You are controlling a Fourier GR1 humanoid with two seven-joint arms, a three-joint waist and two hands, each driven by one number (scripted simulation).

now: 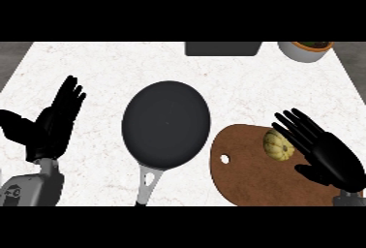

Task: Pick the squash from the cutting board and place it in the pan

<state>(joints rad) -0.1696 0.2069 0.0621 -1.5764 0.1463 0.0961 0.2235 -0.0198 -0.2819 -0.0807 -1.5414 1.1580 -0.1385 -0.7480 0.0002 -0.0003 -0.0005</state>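
One small, ribbed yellow-green squash (278, 145) lies on the brown oval wooden cutting board (250, 179), partly behind the right hand's (330, 157) spread, empty fingers; being rounded, it could roll from a glancing grasp, missing the black round pan (166, 124).

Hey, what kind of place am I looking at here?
Most likely a kitchen counter: a black pan sits on a pale marbled countertop, beside a brown cutting board with a squash on it.
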